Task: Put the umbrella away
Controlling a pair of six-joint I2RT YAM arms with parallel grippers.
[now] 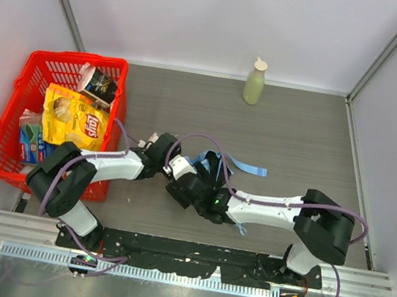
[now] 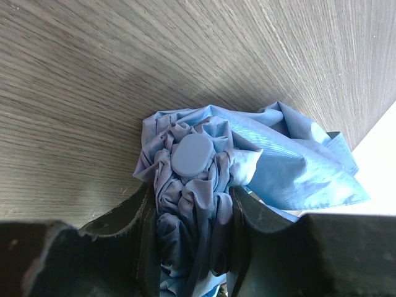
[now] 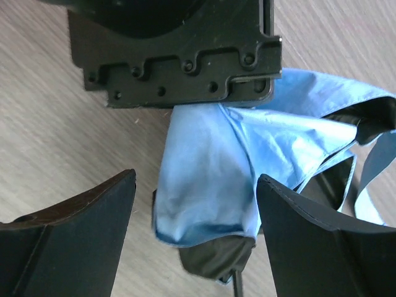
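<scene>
Pinching the gathered top of the umbrella [image 2: 291,167], the left gripper [image 2: 192,197] sits partly closed on it; the right gripper [image 3: 196,180] gapes wide, its fingers straddling loose fabric.

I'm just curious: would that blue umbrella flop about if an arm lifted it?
Probably floppy: the umbrella bunches in loose folds inside the left gripper. Its strap lies loose on the table, so it would likely dangle. Likely light, being mostly thin cloth.

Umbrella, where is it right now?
In the top view the umbrella lies mid-table, just right of the red basket. Its bunched end is gripped in the left hand, and the open right hand straddles its fabric.
</scene>
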